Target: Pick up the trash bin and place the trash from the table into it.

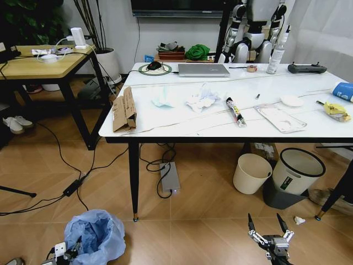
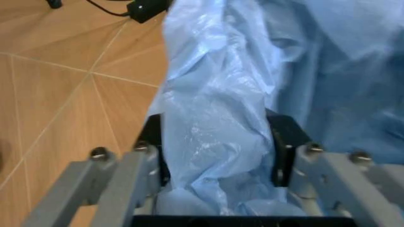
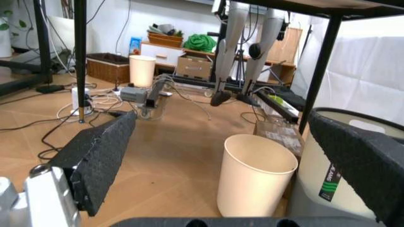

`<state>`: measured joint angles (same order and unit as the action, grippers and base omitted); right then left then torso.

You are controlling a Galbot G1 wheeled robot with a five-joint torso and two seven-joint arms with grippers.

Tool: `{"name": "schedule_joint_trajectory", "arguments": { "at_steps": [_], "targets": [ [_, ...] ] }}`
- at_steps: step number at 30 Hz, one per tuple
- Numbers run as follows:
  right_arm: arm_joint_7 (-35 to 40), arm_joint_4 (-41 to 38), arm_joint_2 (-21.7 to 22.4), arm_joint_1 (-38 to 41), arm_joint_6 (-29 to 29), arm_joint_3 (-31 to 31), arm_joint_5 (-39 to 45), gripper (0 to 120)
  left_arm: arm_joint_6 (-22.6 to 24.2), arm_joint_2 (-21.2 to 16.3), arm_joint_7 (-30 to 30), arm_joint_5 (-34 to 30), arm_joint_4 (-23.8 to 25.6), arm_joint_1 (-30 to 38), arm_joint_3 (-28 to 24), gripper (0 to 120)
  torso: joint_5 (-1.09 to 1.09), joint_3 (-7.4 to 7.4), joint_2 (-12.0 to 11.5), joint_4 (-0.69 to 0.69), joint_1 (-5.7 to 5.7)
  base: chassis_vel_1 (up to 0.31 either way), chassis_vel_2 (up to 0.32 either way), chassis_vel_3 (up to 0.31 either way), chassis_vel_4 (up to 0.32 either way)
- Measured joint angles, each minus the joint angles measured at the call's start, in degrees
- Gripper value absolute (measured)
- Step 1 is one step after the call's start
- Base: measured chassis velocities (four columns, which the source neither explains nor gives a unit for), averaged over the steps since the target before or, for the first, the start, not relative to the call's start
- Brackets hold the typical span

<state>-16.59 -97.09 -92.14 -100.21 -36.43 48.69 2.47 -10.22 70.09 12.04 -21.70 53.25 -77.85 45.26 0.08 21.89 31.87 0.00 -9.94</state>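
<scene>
The bin (image 1: 95,236) is seen on the floor, in front of the table (image 1: 182,130), its blue liner (image 2: 221,142) between the left gripper's (image 2: 218,149) closing fingers. Trash (image 1: 201,99) is strewn on the table. The right gripper (image 1: 268,227) is held spread wide, low before the table.

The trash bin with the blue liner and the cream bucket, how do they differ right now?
The trash bin is wrapped in a baggy light-blue liner; the cream bucket is bare and smooth. The trash bin sits on open floor in front of the table, with the left gripper closing on its liner; the cream bucket stands under the table, untouched, while the right gripper hangs open nearby. Both stand on the floor.
</scene>
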Motion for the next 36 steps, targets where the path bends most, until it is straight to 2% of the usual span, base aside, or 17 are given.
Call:
{"name": "schedule_joint_trajectory", "arguments": {
  "at_steps": [2, 4, 5, 7, 8, 11, 12, 14, 22, 24, 27, 30, 31, 33, 36],
  "targets": [
    [0.0, 0.0, 0.0, 0.0, 0.0, 0.1, 0.0, 100, 0.0, 0.0, 0.0, 0.3, -0.6, 0.3, 0.0, 30, 0.00, 0.01, 0.0, 0.00, -0.01, 0.000, 0.000, 0.000, 0.000],
    [0.0, 0.0, 0.0, 0.0, 0.0, 0.1, 0.0, 100, 0.0, 0.0, 0.0, 0.4, -0.8, 0.3, 0.0, 28, 0.00, 0.02, 0.0, 0.00, -0.01, 0.000, 0.000, 0.000, 0.000],
    [0.0, -0.1, 0.0, 0.0, 0.0, 0.1, 0.0, 100, -0.1, 0.1, 0.1, 0.6, -1.2, 0.5, 0.0, 20, -0.01, 0.03, 0.0, 0.00, -0.02, 0.000, 0.000, 0.000, 0.000],
    [0.0, -0.1, 0.0, 0.0, 0.0, 0.1, 0.1, 100, -0.1, 0.1, 0.1, 0.8, -1.7, 0.6, 0.0, 15, -0.02, 0.04, 0.0, -0.01, -0.02, 0.000, 0.000, 0.000, 0.000],
    [0.0, -0.1, 0.0, 0.0, 0.1, 0.1, 0.1, 100, 0.0, 0.3, 0.2, 0.9, -2.1, 0.6, 0.0, 11, -0.15, 0.05, 0.0, -0.01, -0.03, 0.000, 0.000, 0.000, 0.000],
    [0.0, -0.1, 0.0, 0.0, 0.1, 0.2, 0.1, 100, 0.0, 0.3, 0.4, 0.9, -2.2, 0.6, -0.1, 5, -0.25, 0.06, 0.0, 0.00, -0.04, 0.000, 0.000, 0.000, 0.000],
    [0.0, -0.1, 0.0, 0.0, 0.1, 0.2, 0.1, 100, 0.0, 0.3, 0.5, 0.9, -2.0, 0.7, -0.1, 3, -0.12, 0.06, 0.1, -0.05, -0.04, 0.000, 0.000, 0.000, 0.000],
    [0.0, -0.1, 0.0, 0.1, 0.1, 0.2, 0.1, 100, -0.1, 0.3, 0.6, 0.9, -2.0, 0.7, -0.1, 2, -0.06, 0.06, 0.1, -0.04, -0.04, 0.000, 0.000, 0.000, 0.000],
    [0.0, -0.1, 0.0, 0.1, 0.1, 0.3, 0.1, 100, 0.0, 0.3, 1.2, 0.6, -0.9, 0.0, 0.0, 1, -0.11, 0.08, 0.1, -0.02, -0.05, 0.000, 0.000, 0.000, 0.000],
    [-0.1, -0.1, 0.0, 0.1, 0.1, 0.3, 0.1, 100, 0.3, 0.2, 1.8, -0.2, 1.3, -1.3, -0.1, 0, -0.11, 0.08, 0.1, -0.01, -0.06, 0.000, 0.000, 0.000, 0.000],
    [-0.1, -0.2, 0.0, 0.0, 0.1, 0.3, 0.1, 100, 1.6, -0.4, 3.5, -1.8, 8.1, -5.5, -0.8, 0, -0.12, 0.10, 0.1, -0.01, -0.06, 0.000, 0.000, 0.000, 0.000],
    [-0.1, -0.2, 0.0, 0.0, 0.2, 0.5, 0.1, 100, 0.9, -2.0, 6.0, -2.6, 18.5, -11.8, -1.5, 0, -0.11, 0.10, 0.1, 0.02, -0.06, 0.000, 0.000, 0.000, 0.000],
    [-0.1, -0.2, 0.0, 0.0, 0.2, 0.5, 0.1, 100, 0.9, -2.0, 6.0, -2.6, 18.5, -11.8, -1.5, 0, -0.11, 0.10, 0.1, 0.02, -0.06, 0.000, 0.000, 0.000, 0.000],
    [-0.1, -0.2, 0.0, 0.1, 0.6, 0.5, 0.1, 100, -1.5, -3.0, 7.8, -2.8, 26.7, -16.3, -1.5, 0, -0.06, 0.10, 0.1, -0.01, -0.06, 0.000, 0.000, 0.000, 0.000],
    [-0.1, -0.4, 0.0, 0.2, 0.9, 0.2, 0.0, 100, -2.9, -3.7, 8.8, -3.7, 34.1, -20.3, -1.4, 0, -0.09, 0.10, 0.1, 0.00, -0.06, 0.000, 0.000, 0.000, 0.000]
  ]
}}
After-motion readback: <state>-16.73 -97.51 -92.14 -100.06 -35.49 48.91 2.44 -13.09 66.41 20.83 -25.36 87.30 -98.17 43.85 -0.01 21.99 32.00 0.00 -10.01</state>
